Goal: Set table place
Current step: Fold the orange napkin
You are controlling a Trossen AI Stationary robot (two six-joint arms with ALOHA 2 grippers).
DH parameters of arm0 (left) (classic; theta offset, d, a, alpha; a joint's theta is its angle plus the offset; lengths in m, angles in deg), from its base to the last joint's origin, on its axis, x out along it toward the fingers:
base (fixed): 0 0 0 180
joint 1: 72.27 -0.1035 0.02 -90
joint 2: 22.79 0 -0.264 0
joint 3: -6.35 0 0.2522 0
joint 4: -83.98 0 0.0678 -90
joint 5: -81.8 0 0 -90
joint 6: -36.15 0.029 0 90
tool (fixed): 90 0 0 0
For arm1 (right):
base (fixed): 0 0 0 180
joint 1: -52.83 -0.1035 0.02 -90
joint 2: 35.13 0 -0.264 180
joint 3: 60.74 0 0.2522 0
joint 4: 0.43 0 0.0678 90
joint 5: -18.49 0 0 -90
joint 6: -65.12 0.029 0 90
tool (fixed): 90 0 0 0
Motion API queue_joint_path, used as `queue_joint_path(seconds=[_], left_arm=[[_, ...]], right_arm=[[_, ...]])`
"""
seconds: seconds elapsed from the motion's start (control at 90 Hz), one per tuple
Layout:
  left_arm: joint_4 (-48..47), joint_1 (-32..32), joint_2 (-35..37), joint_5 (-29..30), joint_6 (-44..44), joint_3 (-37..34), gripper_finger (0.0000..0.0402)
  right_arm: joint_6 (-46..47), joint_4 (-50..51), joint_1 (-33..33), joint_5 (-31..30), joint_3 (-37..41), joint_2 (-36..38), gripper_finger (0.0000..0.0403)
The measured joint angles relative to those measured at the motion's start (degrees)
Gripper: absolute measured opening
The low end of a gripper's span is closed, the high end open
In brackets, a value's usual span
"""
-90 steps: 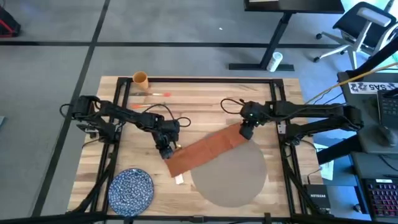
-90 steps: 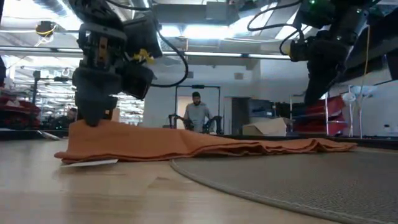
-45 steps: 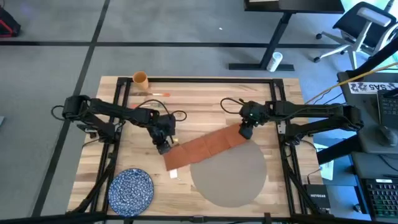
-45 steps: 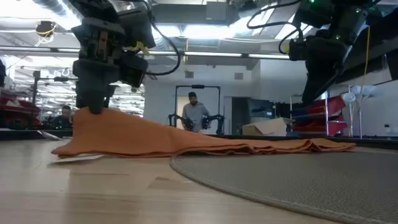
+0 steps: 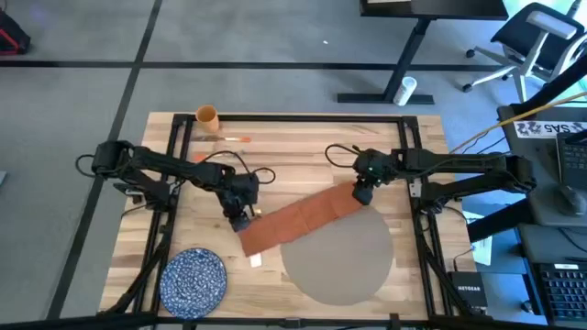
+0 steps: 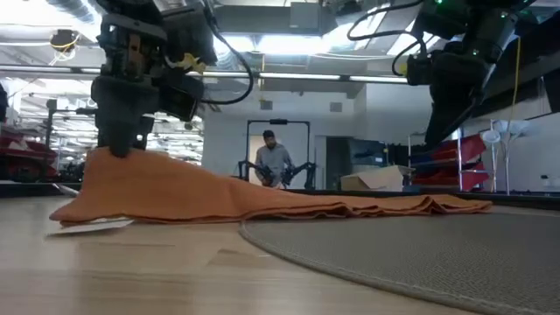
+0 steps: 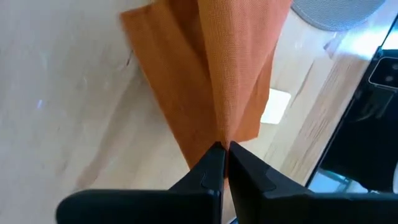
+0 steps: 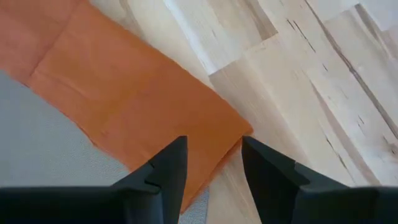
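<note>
Place point(image 5: 335, 261): round grey-beige mat, flat on the near right part of the table point(image 5: 303, 156). Napkin point(image 5: 298, 218): rust-red, lying diagonally, far end overlapping the mat's edge. Left gripper point(image 5: 240, 220): fingers pinched on the napkin's near end, lifting it into a peak. Right gripper point(image 5: 361, 196): fingers apart, above the napkin's far end. Blue speckled plate point(image 5: 193, 280): near left corner.

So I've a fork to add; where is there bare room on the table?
Bare placemat below the napkin, and bare table between the cup and the right end effector. Crowded around the left end effector pinching the napkin.
</note>
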Motion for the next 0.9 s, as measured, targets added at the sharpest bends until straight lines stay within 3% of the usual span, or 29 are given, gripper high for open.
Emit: queue_joint_path(seconds=[0.122,0.544,0.767,0.9], left_arm=[[-0.5,-0.1,0.0,-0.5,-0.2,0.0,0.0019],[-1.7,-1.8,0.0,1.7,-1.8,0.0,0.0142],[-2.3,-6.8,0.0,2.8,0.6,0.0,0.0167],[1.9,-8.9,0.0,-1.5,0.3,0.0,0.0166]], right_arm=[[0.0,0.0,0.0,0.0,0.0,0.0,0.014],[-0.3,0.0,0.0,0.0,0.0,0.0,0.014],[-0.6,0.0,0.0,0.0,0.0,0.0,0.014],[-0.5,-0.9,0.0,1.1,0.4,0.0,0.0129]])
